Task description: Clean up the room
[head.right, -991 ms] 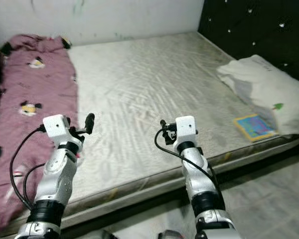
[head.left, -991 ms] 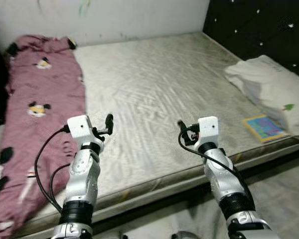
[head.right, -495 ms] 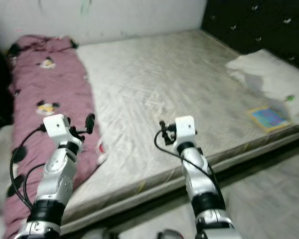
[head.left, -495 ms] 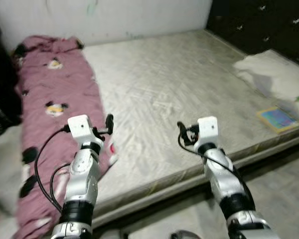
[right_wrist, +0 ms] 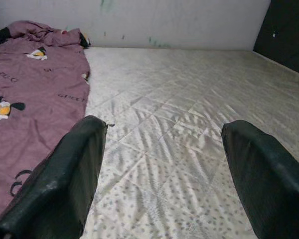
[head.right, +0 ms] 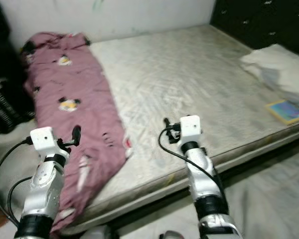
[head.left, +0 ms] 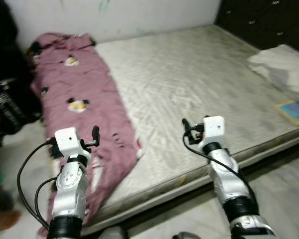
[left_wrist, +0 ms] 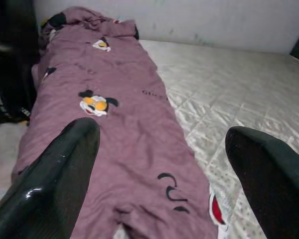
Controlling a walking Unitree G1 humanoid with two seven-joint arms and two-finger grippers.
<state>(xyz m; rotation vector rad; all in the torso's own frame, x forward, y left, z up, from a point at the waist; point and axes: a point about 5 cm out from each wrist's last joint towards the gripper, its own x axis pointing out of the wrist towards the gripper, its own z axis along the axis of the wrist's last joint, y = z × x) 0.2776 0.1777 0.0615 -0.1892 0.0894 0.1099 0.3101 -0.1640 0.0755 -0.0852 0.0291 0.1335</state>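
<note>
A mauve blanket (head.left: 84,104) printed with cartoon figures lies along the left side of a bare quilted mattress (head.left: 189,84), and its near end hangs over the front edge. My left gripper (head.left: 94,134) hovers open above the blanket's near end; the blanket (left_wrist: 114,129) spreads out beyond its fingers (left_wrist: 55,174). My right gripper (head.left: 185,125) is held open over the mattress's front part, with bare mattress (right_wrist: 179,124) ahead of it. Nothing is between either pair of fingers.
A white pillow (head.left: 284,62) and a colourful book (head.left: 294,110) lie at the mattress's right end, by a dark tufted headboard (head.left: 259,20). A black bag-like object (head.left: 10,99) stands left of the bed. Grey floor (head.left: 289,189) runs along the front edge.
The camera has swung left: the blanket now sits nearer the middle and the pillow and book are at the right edge. Both arms keep the same raised, open pose.
</note>
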